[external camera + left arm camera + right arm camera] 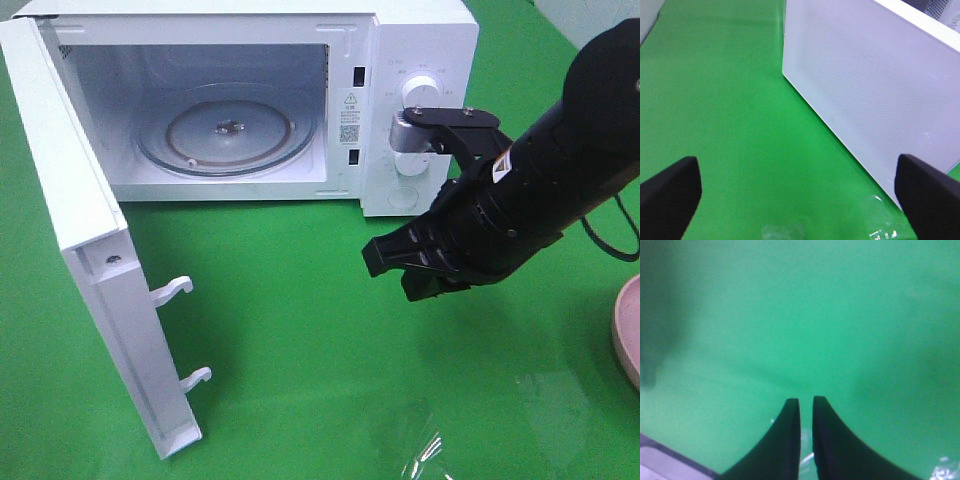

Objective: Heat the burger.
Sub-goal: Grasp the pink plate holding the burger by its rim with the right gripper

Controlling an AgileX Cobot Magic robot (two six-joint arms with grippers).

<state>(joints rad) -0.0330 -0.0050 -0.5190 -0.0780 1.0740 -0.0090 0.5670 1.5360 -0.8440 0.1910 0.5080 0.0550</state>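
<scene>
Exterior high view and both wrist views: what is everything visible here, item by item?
microwave: one, white, at the back of the table, cavity empty
microwave door: one, white, swung fully open to the left
turntable: one, clear glass, inside the microwave
plate: one, pink, at the right edge, only part of its rim shows
plastic scrap: one, clear, near the front edge
table cover: one, green, under everything
burger: none in view
left gripper: black, wide open, empty, beside the door's outer face
right gripper: black, fingers nearly together, empty, in front of the control panel
</scene>
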